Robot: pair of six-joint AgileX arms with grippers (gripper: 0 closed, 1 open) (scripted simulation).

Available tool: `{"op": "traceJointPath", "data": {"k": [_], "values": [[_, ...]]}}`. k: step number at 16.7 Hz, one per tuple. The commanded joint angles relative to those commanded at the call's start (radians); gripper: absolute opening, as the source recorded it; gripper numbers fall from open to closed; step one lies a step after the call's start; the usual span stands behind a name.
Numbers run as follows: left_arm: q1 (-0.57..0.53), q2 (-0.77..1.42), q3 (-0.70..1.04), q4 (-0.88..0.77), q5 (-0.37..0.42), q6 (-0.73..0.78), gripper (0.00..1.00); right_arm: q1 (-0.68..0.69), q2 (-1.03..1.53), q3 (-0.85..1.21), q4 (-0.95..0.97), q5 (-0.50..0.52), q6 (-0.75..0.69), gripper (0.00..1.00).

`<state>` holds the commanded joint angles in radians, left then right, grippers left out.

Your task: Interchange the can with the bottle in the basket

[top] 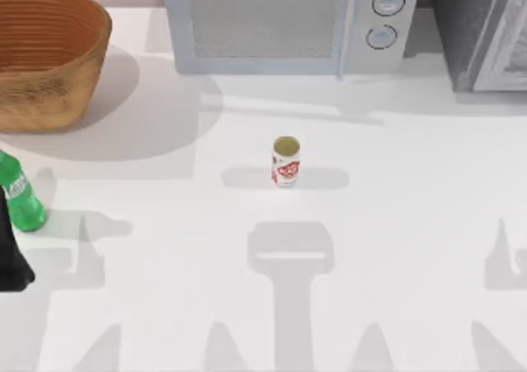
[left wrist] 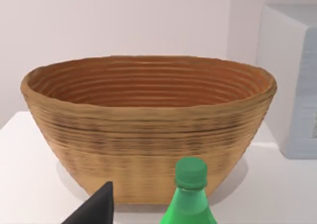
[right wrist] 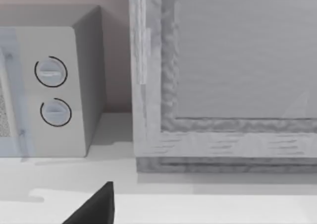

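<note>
The basket (top: 45, 59) sits at the far left of the white surface (top: 395, 224), upright and with nothing visible inside it; the left wrist view looks straight at its ribbed wall and into its bare interior (left wrist: 148, 130).

In front of the basket, at the left edge of the surface, the bottle (top: 20, 195) stands out on the surface, apart from the basket. It leans a little in the top view. The left arm's dark body (top: 12, 261) shows just beside and below the bottle at that same edge. In the left wrist view the bottle's green cap and shoulders (left wrist: 189, 192) rise close before the camera, with one dark finger of the left claw (left wrist: 96, 209) beside them. Only that one finger can be seen, so I cannot tell how far the left claw is open or whether it has hold of the bottle.

Near the middle of the surface the can (top: 286, 161) stands upright on its own, well apart from both bottle and basket.

Behind it, along the back, is a microwave (top: 288, 22) with two round knobs, and to its right a grey cabinet (top: 486, 30).

The right wrist view faces the microwave's knobs (right wrist: 52, 92) and the cabinet (right wrist: 228, 75), with one dark finger of the right claw (right wrist: 96, 209) at the edge; its opening cannot be told either.
</note>
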<state>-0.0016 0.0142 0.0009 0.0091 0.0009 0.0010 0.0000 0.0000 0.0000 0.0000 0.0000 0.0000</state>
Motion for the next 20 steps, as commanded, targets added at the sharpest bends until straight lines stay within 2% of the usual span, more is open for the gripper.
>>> {"op": "traceJointPath", "data": {"k": [6,20], "values": [[0.028,0.262,-0.006,0.206,0.009,0.006,1.00,0.000,0.000,0.000,0.000,0.000,0.000,1.00],[0.081,1.358,0.018,1.091,0.106,0.041,1.00,0.000,0.000,0.000,0.000,0.000,0.000,1.00]]}}
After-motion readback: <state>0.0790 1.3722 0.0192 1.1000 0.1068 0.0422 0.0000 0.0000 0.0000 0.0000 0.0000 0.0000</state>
